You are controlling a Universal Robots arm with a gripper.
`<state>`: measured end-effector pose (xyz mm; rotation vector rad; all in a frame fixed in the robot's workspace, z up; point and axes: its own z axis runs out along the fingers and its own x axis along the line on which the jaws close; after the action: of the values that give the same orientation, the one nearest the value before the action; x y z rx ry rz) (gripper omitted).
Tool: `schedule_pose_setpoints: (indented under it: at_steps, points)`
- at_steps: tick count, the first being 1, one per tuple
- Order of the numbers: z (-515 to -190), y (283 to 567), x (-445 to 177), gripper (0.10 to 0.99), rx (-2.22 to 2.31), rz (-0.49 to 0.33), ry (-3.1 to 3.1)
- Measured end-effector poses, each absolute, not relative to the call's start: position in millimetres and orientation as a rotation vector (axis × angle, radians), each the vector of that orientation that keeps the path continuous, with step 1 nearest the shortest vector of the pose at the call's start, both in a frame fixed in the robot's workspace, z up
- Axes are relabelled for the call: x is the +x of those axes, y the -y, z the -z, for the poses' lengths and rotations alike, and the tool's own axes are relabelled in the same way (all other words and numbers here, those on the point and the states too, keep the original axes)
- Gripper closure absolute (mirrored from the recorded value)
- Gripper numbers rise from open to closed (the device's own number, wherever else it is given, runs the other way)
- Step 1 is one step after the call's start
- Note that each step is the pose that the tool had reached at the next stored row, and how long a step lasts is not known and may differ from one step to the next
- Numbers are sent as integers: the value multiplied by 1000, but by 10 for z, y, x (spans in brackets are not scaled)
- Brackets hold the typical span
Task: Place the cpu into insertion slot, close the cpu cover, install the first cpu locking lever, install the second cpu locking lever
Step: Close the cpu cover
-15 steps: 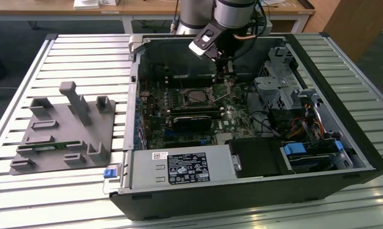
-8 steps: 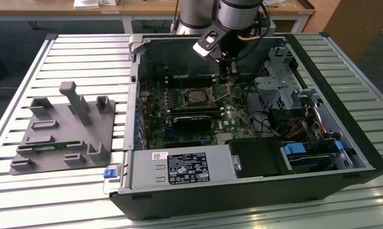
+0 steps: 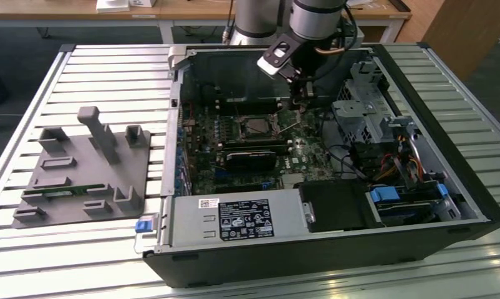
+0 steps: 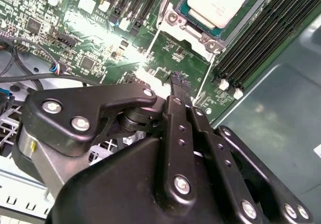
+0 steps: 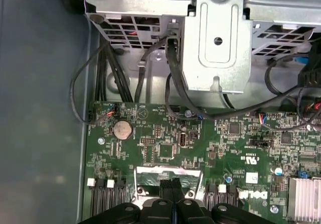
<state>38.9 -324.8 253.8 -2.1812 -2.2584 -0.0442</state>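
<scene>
cpu (image 4: 218, 0) seated in slot (image 3: 255, 128), cover (image 4: 191, 29) looks down over it | gripper (image 4: 179, 83) fingers together, empty, just beside cover's corner | we judge: 1 blunt tip suits pushing, not gripping

1. The cpu (image 4: 219, 0) is a small, flat square chip with a pale grey-beige top. It lies level in its socket.
2. The insertion slot (image 3: 257, 127) is a square socket on the green board, mid-case in the exterior view.
3. The cpu cover (image 4: 173, 18) is a thin silvery frame lying down around the chip, whose top shows through its window.
4. A thin silvery locking lever (image 3: 292, 128) slants beside the socket, on the exterior view's right.
</scene>
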Motion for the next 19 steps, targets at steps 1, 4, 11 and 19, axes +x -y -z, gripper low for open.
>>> schedule_pose_setpoints:
  at_steps: [1,4,11,19]
  points:
    - [-2536,3248,394,980,-2182,42,2259]
    - [-2529,3246,410,980,-2184,37,2261]
    - [-2518,3224,511,980,-2185,35,2263]
    - [-2512,3203,621,980,-2187,31,2264]
